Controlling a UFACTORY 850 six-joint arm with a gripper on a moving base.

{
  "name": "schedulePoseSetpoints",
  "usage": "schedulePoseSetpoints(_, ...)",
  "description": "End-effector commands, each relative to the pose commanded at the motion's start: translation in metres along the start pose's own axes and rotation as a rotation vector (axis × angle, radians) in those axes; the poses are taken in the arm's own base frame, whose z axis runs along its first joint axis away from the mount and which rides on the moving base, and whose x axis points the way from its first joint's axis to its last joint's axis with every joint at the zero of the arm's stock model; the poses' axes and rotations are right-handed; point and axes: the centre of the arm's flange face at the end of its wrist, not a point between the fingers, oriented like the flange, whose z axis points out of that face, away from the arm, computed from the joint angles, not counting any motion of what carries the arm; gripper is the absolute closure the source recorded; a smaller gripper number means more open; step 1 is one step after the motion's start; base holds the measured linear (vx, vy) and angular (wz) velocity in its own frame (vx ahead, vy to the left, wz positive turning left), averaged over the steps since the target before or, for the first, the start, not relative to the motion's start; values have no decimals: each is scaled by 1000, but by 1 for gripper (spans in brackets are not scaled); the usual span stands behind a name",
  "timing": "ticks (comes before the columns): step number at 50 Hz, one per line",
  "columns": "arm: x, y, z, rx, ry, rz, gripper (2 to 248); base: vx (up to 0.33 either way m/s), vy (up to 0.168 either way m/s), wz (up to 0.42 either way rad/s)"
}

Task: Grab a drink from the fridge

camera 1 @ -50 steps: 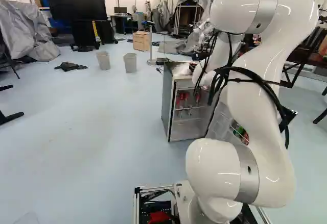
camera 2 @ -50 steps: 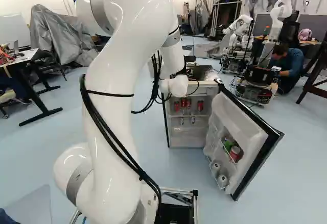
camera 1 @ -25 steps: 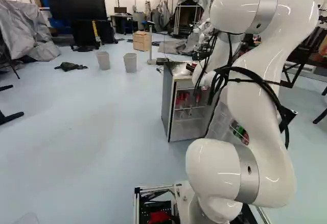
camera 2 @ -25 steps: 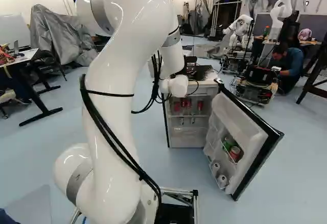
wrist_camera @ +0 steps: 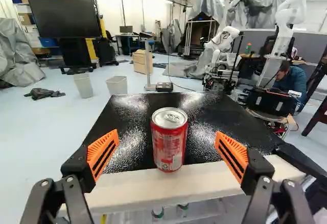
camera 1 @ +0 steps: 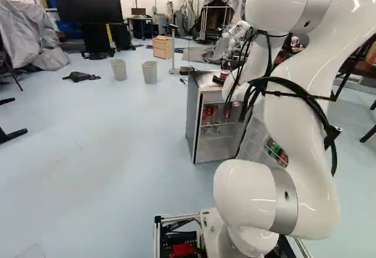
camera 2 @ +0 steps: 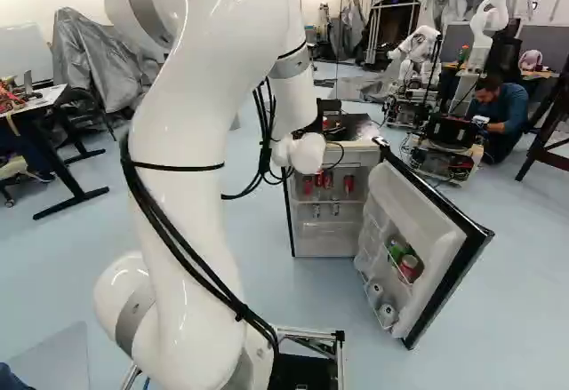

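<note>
On the fridge's black top (wrist_camera: 130, 117) a red can (wrist_camera: 168, 139) stands upright near the pale front edge. My gripper (camera 1: 219, 80) shows only in part over the fridge top in the left base view, mostly hidden by the arm. In the wrist view my gripper (wrist_camera: 167, 145) is open, its orange pads apart on either side of the can, touching neither side. The fridge (camera 2: 324, 236) stands with its door (camera 2: 427, 230) swung open. Red cans (camera 2: 348, 183) are on its upper shelf; another red can (camera 2: 409, 267) sits in the door rack.
The open door juts out toward the base at the fridge's right. Two grey bins (camera 1: 150, 72) stand on the floor beyond and left of the fridge. Another robot (camera 2: 418, 48) is behind it, with a person crouching at equipment (camera 2: 449, 132). A table (camera 2: 36, 101) is at the far left.
The base has stayed put. My arm has drawn back, its upper part shifting right in the left base view and left in the right base view. The fridge and door have not moved.
</note>
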Motion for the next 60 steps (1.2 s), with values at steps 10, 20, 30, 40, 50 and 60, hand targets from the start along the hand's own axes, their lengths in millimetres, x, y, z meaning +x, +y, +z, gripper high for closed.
schedulePoseSetpoints(10,-1,6,-19,-21,-10,6,3,0,0,0)
schedulePoseSetpoints(20,-2,16,-35,-48,-17,12,3,0,0,0)
schedulePoseSetpoints(30,3,29,-48,-80,-10,14,3,0,0,0)
schedulePoseSetpoints(40,12,43,-60,-114,6,13,3,0,0,0)
schedulePoseSetpoints(50,17,58,-69,-161,-20,19,3,0,0,0)
schedulePoseSetpoints(60,20,75,-77,-218,-76,34,3,0,0,0)
